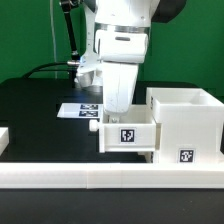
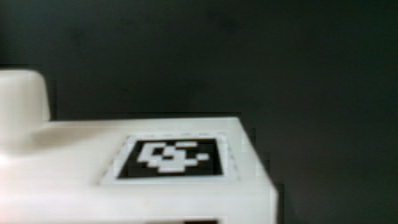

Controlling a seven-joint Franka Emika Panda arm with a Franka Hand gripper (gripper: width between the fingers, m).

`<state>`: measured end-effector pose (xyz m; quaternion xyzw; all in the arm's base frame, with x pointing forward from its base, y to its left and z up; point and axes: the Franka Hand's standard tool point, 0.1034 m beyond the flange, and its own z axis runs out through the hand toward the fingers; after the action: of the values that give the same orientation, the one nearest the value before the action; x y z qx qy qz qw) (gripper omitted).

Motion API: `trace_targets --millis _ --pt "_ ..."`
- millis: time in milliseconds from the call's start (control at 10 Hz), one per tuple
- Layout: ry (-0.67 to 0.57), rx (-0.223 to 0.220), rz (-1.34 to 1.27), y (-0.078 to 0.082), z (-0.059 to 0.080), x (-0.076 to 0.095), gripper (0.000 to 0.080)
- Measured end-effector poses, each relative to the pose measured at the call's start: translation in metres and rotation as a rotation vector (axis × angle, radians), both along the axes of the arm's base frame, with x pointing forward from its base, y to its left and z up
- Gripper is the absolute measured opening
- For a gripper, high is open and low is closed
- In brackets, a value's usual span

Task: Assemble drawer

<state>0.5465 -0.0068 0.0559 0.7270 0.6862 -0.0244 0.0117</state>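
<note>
A small white drawer box (image 1: pixel 127 137) with a marker tag on its front stands against the left side of the larger white drawer housing (image 1: pixel 186 115), which is open on top. My gripper (image 1: pixel 120 108) comes down into the small box, and its fingertips are hidden by the box. In the wrist view a white part with a tag (image 2: pixel 175 158) fills the lower frame very close to the camera. Another white piece (image 2: pixel 18 100) shows beside it. The fingers do not show there.
The marker board (image 1: pixel 84 110) lies flat on the black table left of the gripper. A long white rail (image 1: pixel 100 178) runs along the front edge. A white block (image 1: pixel 3 138) sits at the exterior view's left edge. Cables hang at the back.
</note>
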Motion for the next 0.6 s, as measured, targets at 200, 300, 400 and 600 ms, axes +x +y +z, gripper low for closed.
trace_targets --millis 200,300,400,600 --pt "0.003 0.0 0.0 -0.0001 -0.0007 -0.0018 0.0042" --pt "0.003 0.0 0.0 -0.0005 -0.0009 -0.0018 0.0042" --pt "0.003 0.0 -0.001 -0.0008 -0.001 -0.0019 0.0042" --pt "0.003 -0.006 0.027 0.0058 -0.0013 -0.0022 0.0042"
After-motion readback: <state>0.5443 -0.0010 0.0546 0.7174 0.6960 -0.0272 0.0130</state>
